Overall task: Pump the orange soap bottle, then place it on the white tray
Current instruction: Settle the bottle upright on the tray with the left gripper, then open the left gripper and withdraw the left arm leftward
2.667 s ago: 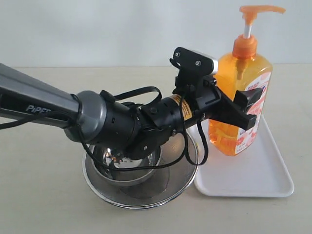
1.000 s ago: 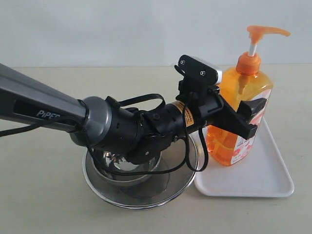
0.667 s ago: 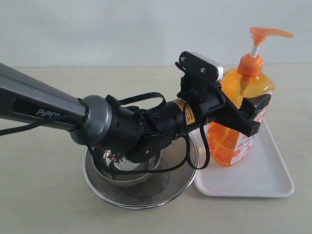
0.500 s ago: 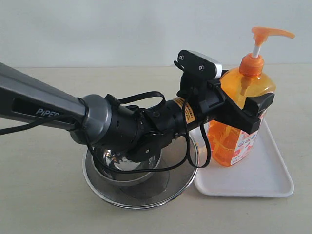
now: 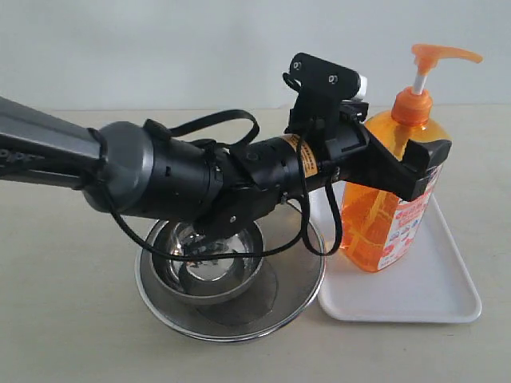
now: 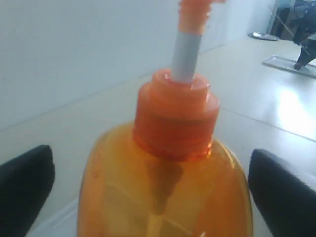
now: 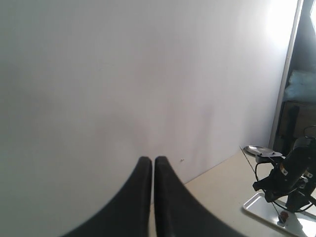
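The orange soap bottle (image 5: 382,219) stands upright on the white tray (image 5: 435,297), its pump head and white stem raised. My left gripper (image 5: 403,163) is open at the bottle's shoulder, with one black finger (image 5: 425,166) on the near side. In the left wrist view the bottle (image 6: 168,192) fills the space between the two spread fingers (image 6: 24,185), with a gap showing on one side. My right gripper (image 7: 153,162) is shut with nothing in it and faces a white wall. It does not show in the exterior view.
A round steel plate with a steel bowl (image 5: 209,273) on it sits left of the tray, under my left arm (image 5: 200,179). The right wrist view shows another tray (image 7: 276,213) and a black arm far off.
My left gripper has let go of the bottle, spread its fingers and risen a little. The bottle has shifted slightly right and now stands on the tray.
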You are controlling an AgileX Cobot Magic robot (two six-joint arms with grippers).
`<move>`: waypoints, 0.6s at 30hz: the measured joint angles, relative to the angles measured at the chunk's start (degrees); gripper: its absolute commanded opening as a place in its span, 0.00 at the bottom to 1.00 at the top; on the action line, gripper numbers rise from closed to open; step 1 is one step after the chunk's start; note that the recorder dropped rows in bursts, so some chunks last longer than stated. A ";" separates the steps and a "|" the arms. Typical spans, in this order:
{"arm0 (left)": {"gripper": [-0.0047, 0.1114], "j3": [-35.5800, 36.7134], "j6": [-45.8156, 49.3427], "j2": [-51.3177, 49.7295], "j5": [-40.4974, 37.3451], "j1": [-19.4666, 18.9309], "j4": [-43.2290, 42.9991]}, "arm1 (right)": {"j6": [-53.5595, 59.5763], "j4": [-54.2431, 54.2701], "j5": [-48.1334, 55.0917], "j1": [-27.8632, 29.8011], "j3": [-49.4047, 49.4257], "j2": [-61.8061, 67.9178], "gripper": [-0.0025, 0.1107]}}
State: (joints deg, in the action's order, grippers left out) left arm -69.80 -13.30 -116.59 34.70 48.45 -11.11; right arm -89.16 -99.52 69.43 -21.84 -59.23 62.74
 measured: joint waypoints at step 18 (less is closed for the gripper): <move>0.93 1.47 0.51 16.03 -32.90 0.22 -0.47 | -0.21 0.00 0.00 0.00 0.00 0.00 0.02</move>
State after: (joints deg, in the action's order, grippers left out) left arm -68.34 -12.79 -100.56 1.80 48.67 -11.58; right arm -89.37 -99.52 69.43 -21.84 -59.23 62.74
